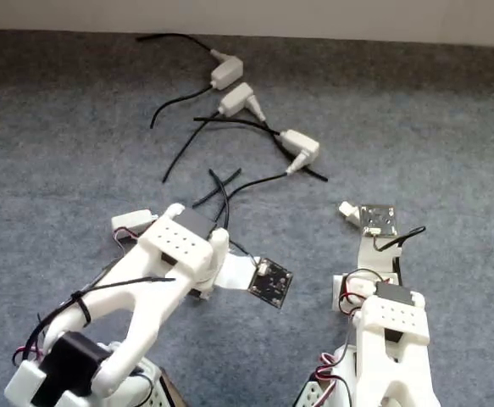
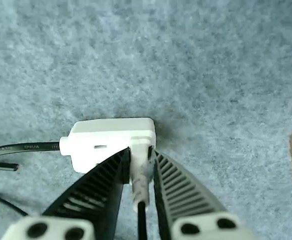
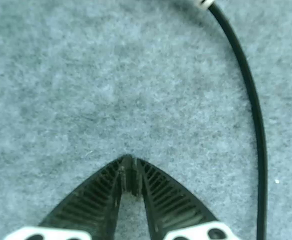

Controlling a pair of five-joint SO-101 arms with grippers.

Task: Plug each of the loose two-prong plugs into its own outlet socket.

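Nearest, in the left wrist view, the left claw (image 2: 140, 154) is clamped on a small white plug (image 2: 141, 180). Its fingers pinch the plug's narrow sides so that its black cord (image 2: 141, 222) trails straight back between them. That grip keeps the plug's front end facing forward and the cord clear of the work. The front end sits right against the long side of a white socket block (image 2: 110, 142), which lies flat on the grey desk (image 2: 226, 60) with its own lead (image 2: 25, 147) running off sideways. The plug looks pressed into the block, though the prongs are hidden, so I cannot tell how deep it sits. My guess is that this is the seating push. With nothing bracing the block, it could slide on the desk rather than take the prongs. Beside it, the right claw (image 3: 130, 165) hangs low over bare desk with its fingers together on nothing. A black cable (image 3: 251, 115) passes well off to one side, so this arm seems parked out of the way. Farther off, in the high view, lie three more white units (image 1: 226, 71) (image 1: 236, 101) (image 1: 301, 144) in a loose row with their leads tangled. Each looks like a plug already joined to a socket, but they are too small to be sure.
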